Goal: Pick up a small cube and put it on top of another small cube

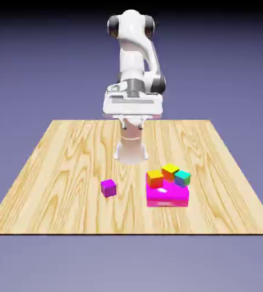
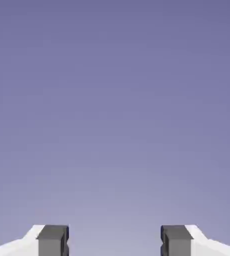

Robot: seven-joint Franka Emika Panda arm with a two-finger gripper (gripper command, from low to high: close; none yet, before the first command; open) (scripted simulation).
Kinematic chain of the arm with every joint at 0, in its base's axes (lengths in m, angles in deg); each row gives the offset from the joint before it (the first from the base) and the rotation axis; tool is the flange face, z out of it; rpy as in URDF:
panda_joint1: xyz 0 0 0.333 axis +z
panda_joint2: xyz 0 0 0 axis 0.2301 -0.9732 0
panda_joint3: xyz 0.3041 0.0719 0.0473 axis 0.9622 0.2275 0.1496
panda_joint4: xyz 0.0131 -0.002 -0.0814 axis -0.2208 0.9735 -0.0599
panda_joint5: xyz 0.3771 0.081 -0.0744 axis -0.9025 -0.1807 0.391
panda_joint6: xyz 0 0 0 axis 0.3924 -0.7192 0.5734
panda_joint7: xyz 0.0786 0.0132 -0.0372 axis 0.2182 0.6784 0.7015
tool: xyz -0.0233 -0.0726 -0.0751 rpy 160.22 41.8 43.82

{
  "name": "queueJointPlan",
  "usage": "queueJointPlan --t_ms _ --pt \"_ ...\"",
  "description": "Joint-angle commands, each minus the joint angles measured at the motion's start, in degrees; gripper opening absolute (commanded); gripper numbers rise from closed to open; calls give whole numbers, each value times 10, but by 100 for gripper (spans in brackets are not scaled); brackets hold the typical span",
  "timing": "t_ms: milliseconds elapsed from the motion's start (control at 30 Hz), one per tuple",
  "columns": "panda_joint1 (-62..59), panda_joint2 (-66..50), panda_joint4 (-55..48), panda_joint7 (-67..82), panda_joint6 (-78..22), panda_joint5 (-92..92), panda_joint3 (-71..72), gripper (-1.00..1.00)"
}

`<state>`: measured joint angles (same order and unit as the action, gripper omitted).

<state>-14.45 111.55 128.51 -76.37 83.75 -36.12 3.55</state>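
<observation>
The pincer [image 1: 132, 124] hangs spread above the desk [image 1: 71, 171] in the exterior view. A purple cube [image 1: 108, 188] sits on the wood, toward the exterior view's left. Near it, to the right, a magenta block [image 1: 167, 195] has an orange cube [image 1: 154, 178], a yellow cube [image 1: 170, 172] and a teal cube [image 1: 182, 178] grouped around its top. The hand view shows two fingertips [image 2: 53, 240] wide apart against blue-violet.

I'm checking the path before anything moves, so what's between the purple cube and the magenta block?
Only bare wooden tabletop shows between the purple cube and the magenta block, in the exterior view.
</observation>
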Motion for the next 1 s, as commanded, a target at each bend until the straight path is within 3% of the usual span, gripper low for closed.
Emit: queueJointPlan --t_ms 0,600,667,833,867,967 --pt "-15 -21 -7 -9 -24 -11 1 0" --pt "-290 -395 -128 -168 -448 -207 12 0" --pt "-295 -401 -130 -171 -456 -211 12 0" --pt "-289 -489 -110 -134 -349 -262 40 0" --pt "-289 -489 -110 -134 -349 -262 40 -100" --pt "-292 -448 -119 -151 -399 -238 27 -100"
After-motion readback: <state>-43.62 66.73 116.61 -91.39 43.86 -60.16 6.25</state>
